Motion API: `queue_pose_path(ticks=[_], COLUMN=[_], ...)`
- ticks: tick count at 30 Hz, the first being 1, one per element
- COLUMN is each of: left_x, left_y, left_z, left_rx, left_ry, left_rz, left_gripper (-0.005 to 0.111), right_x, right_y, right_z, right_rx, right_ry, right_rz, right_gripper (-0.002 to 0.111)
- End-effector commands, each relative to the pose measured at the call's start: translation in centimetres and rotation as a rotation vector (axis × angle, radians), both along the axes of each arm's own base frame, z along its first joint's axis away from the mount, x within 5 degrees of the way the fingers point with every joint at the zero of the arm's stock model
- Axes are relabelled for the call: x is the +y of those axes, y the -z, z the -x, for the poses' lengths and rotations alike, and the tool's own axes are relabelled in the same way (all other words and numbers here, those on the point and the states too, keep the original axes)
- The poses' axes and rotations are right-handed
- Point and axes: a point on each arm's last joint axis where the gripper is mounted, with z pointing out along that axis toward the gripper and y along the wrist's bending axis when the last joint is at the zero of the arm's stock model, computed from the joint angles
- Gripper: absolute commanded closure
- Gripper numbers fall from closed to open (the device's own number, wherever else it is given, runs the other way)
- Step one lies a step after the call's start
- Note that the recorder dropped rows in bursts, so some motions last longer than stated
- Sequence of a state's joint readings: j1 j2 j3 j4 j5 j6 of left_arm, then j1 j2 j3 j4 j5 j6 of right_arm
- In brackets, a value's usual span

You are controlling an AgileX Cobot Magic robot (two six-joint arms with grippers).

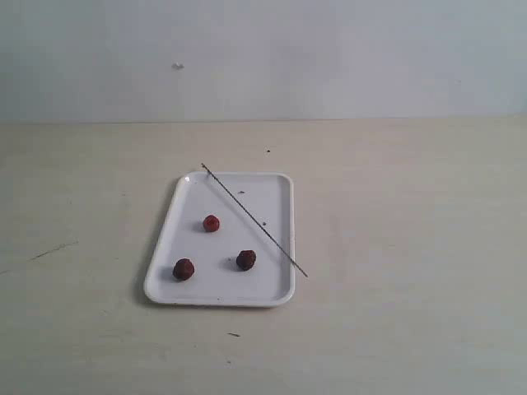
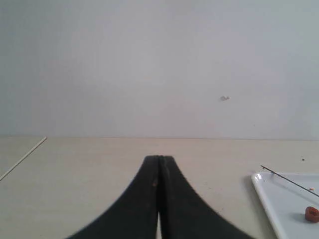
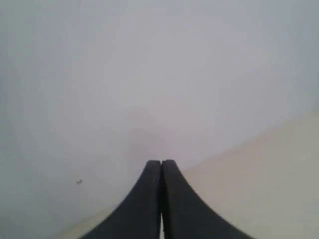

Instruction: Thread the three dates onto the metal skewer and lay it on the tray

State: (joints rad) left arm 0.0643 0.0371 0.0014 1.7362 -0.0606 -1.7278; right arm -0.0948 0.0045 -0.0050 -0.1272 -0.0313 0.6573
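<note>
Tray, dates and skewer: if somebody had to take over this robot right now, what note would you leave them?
Hands: left gripper shut and empty, beside the tray; right gripper shut and empty, tray out of its view.
The three dates lie loose on the tray, apart, none threaded.
The metal skewer lies bare, slanted across the tray, both tips past the rim.
Done: nothing. Left: thread all three, lay the skewer on the tray.
</note>
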Motion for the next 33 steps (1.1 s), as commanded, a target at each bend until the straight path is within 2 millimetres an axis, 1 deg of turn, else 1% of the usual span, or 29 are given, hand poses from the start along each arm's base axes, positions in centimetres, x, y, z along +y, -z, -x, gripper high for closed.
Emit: queue_pose_path(ticks=[1,6,9,12,13,15,17,18,19,20,21,23,24,25,26,27,29,31,33], left_x=[0.0,0.0,0.0,0.0,0.0,0.0,0.0,0.0,0.0,0.0,0.0,0.0,0.0,0.0,0.0,0.0,0.0,0.0,0.0], left_y=[0.0,0.0,0.0,0.0,0.0,0.0,0.0,0.0,0.0,0.0,0.0,0.0,0.0,0.0,0.0,0.0,0.0,0.0,0.0], left_z=[0.0,0.0,0.0,0.0,0.0,0.0,0.0,0.0,0.0,0.0,0.0,0.0,0.0,0.0,0.0,0.0,0.0,0.0,0.0], left_rx=[-0.001,-0.001,-0.001,-0.001,-0.001,-0.001,-0.001,-0.001,-0.001,-0.001,-0.001,-0.001,-0.001,-0.001,-0.001,-0.001,-0.001,-0.001,-0.001], left_ry=[0.004,0.004,0.004,0.004,0.004,0.004,0.004,0.004,0.004,0.004,0.004,0.004,0.004,0.004,0.004,0.004,0.004,0.004,0.004], left_rz=[-0.004,-0.004,-0.004,-0.004,-0.004,-0.004,-0.004,-0.004,-0.004,-0.004,-0.004,-0.004,-0.004,-0.004,-0.004,-0.004,-0.004,-0.004,-0.004], left_gripper=[0.107,0.107,0.107,0.107,0.107,0.107,0.107,0.107,0.107,0.107,0.107,0.107,0.107,0.107,0.107,0.107,0.107,0.107,0.107], right_x=[0.1,0.1,0.2,0.5,0.5,0.4,0.2,0.1,0.0,-0.1,-0.2,-0.3,-0.3,-0.3,-0.2,-0.2,-0.3,-0.4,-0.2], right_y=[-0.4,-0.4,-1.1,-3.0,-3.2,-5.5,-7.9,-9.7,-10.8,-11.9,-13.7,-15.6,-16.8,-18.1,-18.7,-19.4,-19.6,-19.2,-17.9], right_z=[0.1,0.1,0.2,0.9,1.1,1.2,0.7,0.0,-0.7,-1.9,-3.2,-6.3,-8.6,-10.0,-11.5,-13.7,-16.8,-19.5,-22.2], right_rx=[-0.062,-0.072,-0.156,-0.368,-0.398,-0.416,-0.404,-0.391,-0.375,-0.340,-0.317,-0.230,-0.171,-0.158,-0.133,-0.095,-0.014,0.093,0.210], right_ry=[-0.010,-0.027,-0.055,-0.107,-0.112,-0.091,-0.050,-0.035,-0.025,-0.018,-0.015,-0.019,-0.023,-0.025,-0.034,-0.046,-0.073,-0.077,-0.067], right_rz=[0.013,-0.102,-0.165,-0.150,-0.149,-0.146,-0.076,-0.044,-0.015,-0.001,0.034,0.104,0.187,0.260,0.348,0.421,0.486,0.521,0.590], right_gripper=[0.108,0.108,0.108,0.108,0.108,0.108,0.108,0.108,0.108,0.108,0.108,0.108,0.108,0.108,0.108,0.108,0.108,0.108,0.108])
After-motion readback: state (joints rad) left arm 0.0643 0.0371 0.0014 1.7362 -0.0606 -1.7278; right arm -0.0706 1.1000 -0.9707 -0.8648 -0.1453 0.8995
